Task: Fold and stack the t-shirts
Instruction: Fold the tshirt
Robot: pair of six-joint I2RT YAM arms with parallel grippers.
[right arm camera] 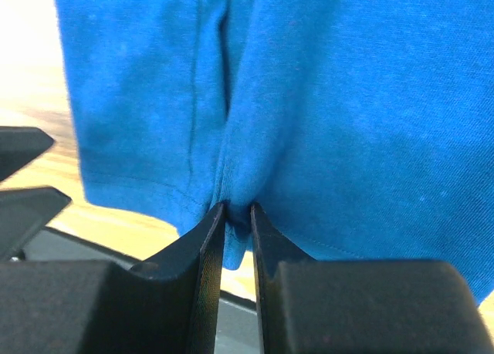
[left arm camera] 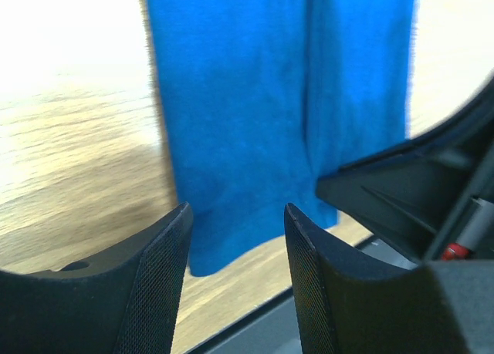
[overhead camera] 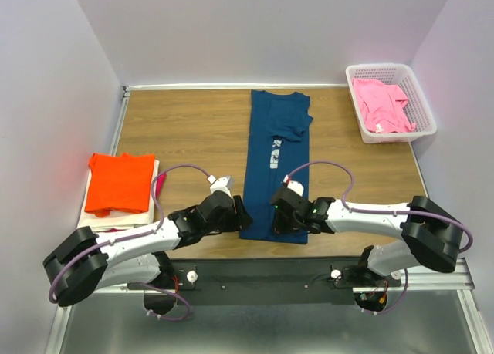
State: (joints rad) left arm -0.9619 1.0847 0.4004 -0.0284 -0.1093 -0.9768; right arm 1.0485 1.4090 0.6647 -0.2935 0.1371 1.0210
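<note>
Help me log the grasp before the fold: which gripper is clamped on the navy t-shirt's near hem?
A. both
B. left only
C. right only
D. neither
C: in the right wrist view the right gripper pinches a fold at the hem of the navy t-shirt, while the left gripper has its jaws apart, closed on nothing.

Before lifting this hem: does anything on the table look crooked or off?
Yes. The navy shirt is folded into a strip, but its far sleeve juts out slanted past the right edge. Only the right gripper pinches the near hem; the left gripper stands open.
</note>
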